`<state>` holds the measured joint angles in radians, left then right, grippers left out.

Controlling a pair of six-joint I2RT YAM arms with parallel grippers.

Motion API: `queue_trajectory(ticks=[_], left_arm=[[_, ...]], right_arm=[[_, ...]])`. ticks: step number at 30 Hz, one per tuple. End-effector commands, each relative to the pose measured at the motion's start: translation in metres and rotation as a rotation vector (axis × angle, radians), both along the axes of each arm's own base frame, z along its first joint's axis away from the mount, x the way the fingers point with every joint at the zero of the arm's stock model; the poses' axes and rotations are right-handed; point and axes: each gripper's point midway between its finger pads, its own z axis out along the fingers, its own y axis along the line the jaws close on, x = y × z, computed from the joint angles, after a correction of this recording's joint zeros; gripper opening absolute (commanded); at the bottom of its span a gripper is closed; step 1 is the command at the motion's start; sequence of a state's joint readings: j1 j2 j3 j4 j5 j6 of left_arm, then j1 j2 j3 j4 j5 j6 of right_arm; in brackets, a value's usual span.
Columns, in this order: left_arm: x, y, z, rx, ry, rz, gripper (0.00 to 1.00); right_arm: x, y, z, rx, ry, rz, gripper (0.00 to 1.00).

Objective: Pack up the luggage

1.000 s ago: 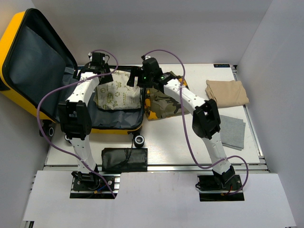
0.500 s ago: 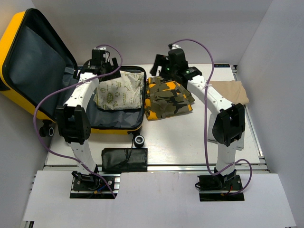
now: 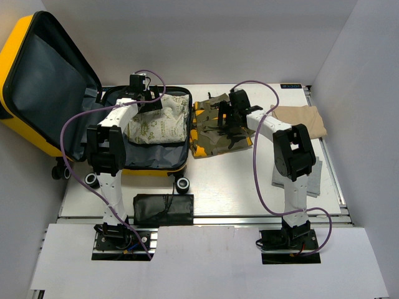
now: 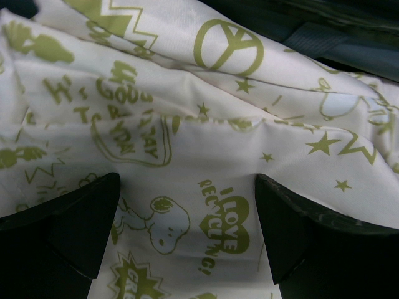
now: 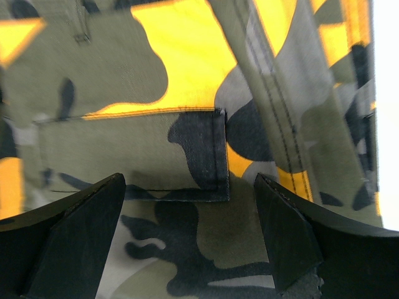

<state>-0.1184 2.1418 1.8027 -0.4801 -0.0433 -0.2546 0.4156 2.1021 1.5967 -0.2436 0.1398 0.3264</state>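
Left gripper [image 3: 151, 103] sits inside the open luggage [image 3: 50, 81], at the far end of the bottom shell. The lid stands up to that gripper's left, grey lining facing the table. Directly under it is the cream printed fabric [image 3: 161, 128], lying in the shell. Top view gives the print only as green marks. Left wrist view resolves it: Snoopy, peace sign and "I love recycling" on the creased cream printed fabric [image 4: 206, 124]. It also shows the left gripper [image 4: 187, 230] spread wide, nothing pinched. Right gripper [image 3: 225, 117] is outside the case, just right of its rim, over the camo garment [image 3: 212, 142] on the table [image 3: 249, 187]. Top view doesn't resolve its fingers. Right wrist view shows the right gripper [image 5: 190, 230] likewise spread, with a stitched patch pocket of the olive/orange/black camo garment [image 5: 156, 143] in the gap, not gripped. Whether either set of tips touches cloth: cannot tell. Top view only: folded beige garment [image 3: 299, 118] to the right gripper's right, grey cloth [image 3: 312, 171] partly behind the right arm, flat black pouch [image 3: 163, 208] by the left arm's base.
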Motion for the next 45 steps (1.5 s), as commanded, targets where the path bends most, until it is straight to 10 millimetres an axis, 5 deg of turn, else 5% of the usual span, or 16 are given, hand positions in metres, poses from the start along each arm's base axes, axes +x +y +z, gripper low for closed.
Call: queue_trajectory(ticks=[1, 3, 9, 13, 18, 22, 25, 28, 31, 37, 40, 45], left_arm=[[0.024, -0.001, 0.033, 0.027, -0.114, -0.032, 0.98], [0.021, -0.001, 0.017, 0.027, -0.077, -0.034, 0.98], [0.005, -0.008, -0.028, 0.009, 0.084, -0.018, 0.98], [-0.014, -0.013, -0.023, -0.034, 0.116, -0.014, 0.98], [-0.027, -0.025, 0.049, -0.085, -0.009, -0.067, 0.98], [-0.042, -0.043, 0.135, -0.130, -0.166, -0.131, 0.98], [-0.061, -0.067, 0.174, -0.195, -0.214, -0.223, 0.98], [-0.086, -0.096, 0.180, -0.227, -0.198, -0.316, 0.98], [-0.118, -0.126, 0.188, -0.264, -0.198, -0.396, 0.98], [-0.210, -0.199, 0.126, -0.358, -0.012, -0.575, 0.98], [-0.255, -0.218, 0.090, -0.373, 0.118, -0.597, 0.98], [-0.300, -0.240, 0.062, -0.408, 0.186, -0.606, 0.98]], right_arm=[[0.017, 0.006, 0.001, -0.012, -0.111, 0.015, 0.89], [-0.003, -0.001, -0.030, -0.009, -0.032, -0.010, 0.89], [-0.066, -0.022, -0.069, 0.013, 0.095, -0.076, 0.89], [-0.133, -0.049, -0.089, 0.022, 0.191, -0.157, 0.89], [-0.190, -0.063, -0.095, 0.015, 0.268, -0.164, 0.89], [-0.219, -0.061, -0.070, -0.012, 0.241, -0.092, 0.89], [-0.237, -0.046, -0.044, 0.015, 0.210, 0.070, 0.89], [-0.235, -0.041, -0.010, 0.071, 0.120, 0.099, 0.89], [-0.211, -0.051, 0.036, 0.077, -0.019, 0.008, 0.89], [-0.180, -0.074, 0.093, -0.028, -0.156, -0.046, 0.89], [-0.147, -0.084, 0.105, -0.076, -0.197, -0.003, 0.89], [-0.136, -0.107, 0.068, -0.024, 0.045, -0.098, 0.89]])
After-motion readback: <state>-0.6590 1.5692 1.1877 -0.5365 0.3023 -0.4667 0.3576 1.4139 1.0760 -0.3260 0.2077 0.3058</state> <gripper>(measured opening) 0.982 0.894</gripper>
